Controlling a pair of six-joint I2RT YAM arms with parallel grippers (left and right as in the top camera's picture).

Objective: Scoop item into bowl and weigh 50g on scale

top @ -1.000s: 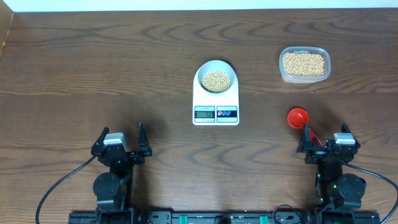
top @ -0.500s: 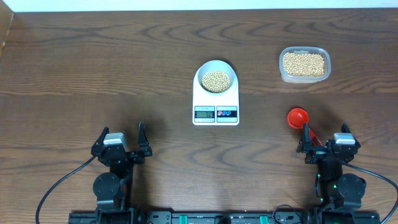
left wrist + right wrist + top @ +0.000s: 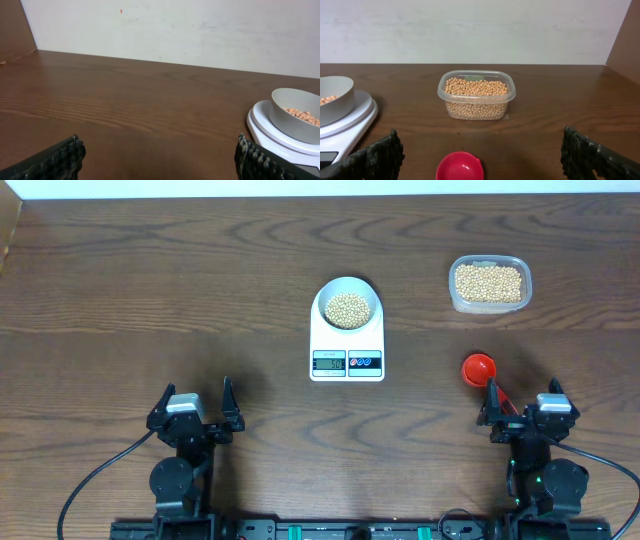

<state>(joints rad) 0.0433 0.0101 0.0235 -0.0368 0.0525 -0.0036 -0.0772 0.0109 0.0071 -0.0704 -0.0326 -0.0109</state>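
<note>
The bowl (image 3: pixel 322 298) stands on the rear of the digital scale (image 3: pixel 330 340) at the centre of the table (image 3: pixel 150 300) and holds a heap of soybeans (image 3: pixel 347 310). A clear tub (image 3: pixel 453 288) of more soybeans sits to the right rear, with the red scoop (image 3: pixel 479 368) lying in front of it. The left gripper (image 3: pixel 194 400) and right gripper (image 3: pixel 521 395) stand wide open at the near edge, gripping nothing.

Some dark digits on the little grey screen (image 3: pixel 329 361) at the front of the white scale (image 3: pixel 347 343), but too small and blurry to read from above, maybe two or three of them. No other words, names or signs clear enough to read.
</note>
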